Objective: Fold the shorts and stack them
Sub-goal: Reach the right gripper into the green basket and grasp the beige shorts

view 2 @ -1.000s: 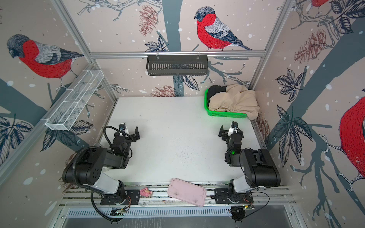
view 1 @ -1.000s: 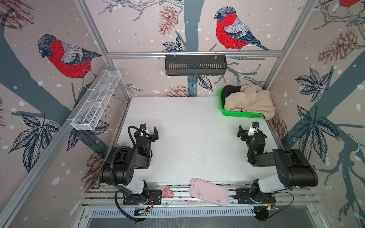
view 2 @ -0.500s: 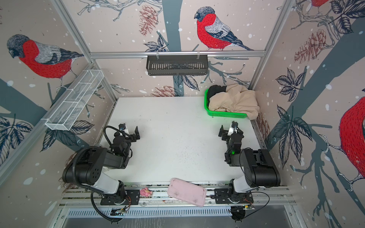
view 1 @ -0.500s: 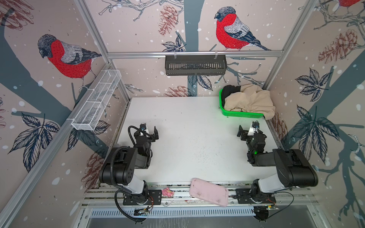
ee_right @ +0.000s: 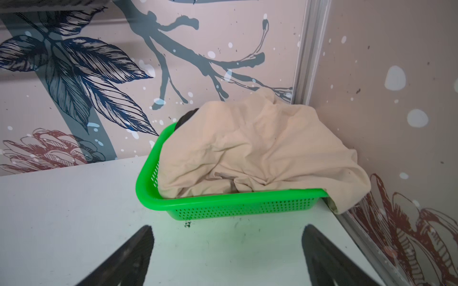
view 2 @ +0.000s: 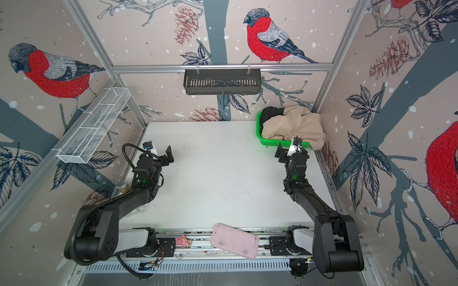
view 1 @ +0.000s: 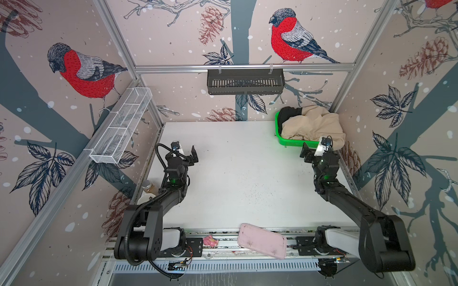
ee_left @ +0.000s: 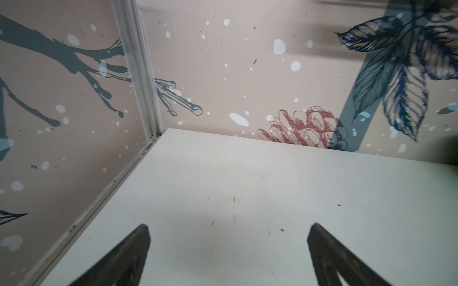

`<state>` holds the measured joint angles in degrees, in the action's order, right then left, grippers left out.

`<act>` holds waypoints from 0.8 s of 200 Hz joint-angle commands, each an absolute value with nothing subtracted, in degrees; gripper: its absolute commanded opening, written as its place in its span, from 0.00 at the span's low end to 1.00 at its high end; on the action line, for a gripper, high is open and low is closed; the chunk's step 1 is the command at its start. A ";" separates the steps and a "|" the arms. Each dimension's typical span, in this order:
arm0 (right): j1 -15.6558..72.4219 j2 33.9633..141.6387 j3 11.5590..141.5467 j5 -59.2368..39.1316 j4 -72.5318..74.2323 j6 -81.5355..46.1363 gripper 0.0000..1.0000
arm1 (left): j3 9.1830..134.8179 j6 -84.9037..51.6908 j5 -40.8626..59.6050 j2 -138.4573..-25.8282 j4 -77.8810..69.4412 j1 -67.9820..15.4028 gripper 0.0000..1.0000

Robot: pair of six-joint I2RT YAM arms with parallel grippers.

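The worktop (view 1: 235,173) is lying bare beneath the right gripper (ee_right: 228,226), whose jaws are standing wide apart, empty. Just ahead of it the green basket (ee_right: 223,205) is holding both pairs. The beige shorts (ee_right: 260,148) are heaping on top and spilling over the rim, soft, light, likely draping when lifted; a raised fold nearest the gripper looks the best pinch. The black shorts (view 1: 288,115) are peeking out beyond. The left gripper (ee_left: 229,224), well apart, is gaping empty too.

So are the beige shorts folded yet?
Not folded: the beige shorts lie crumpled in the green basket, one end hanging over its rim, atop the black shorts.
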<state>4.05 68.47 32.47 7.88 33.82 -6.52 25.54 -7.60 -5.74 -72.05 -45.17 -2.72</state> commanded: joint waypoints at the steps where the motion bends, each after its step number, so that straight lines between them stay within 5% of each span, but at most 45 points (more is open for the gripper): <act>1: 4.17 70.31 40.52 6.73 21.93 -8.39 0.95 | 26.76 -16.42 3.66 -68.03 -39.41 -2.82 0.99; 56: 1.79 86.56 60.79 7.29 15.78 -9.87 0.97 | 38.72 -17.80 9.98 -63.41 -21.99 -9.11 0.99; 160: -3.15 115.26 87.71 -2.31 8.97 -12.18 0.97 | 35.93 -21.51 16.70 -59.87 -22.51 -9.84 0.99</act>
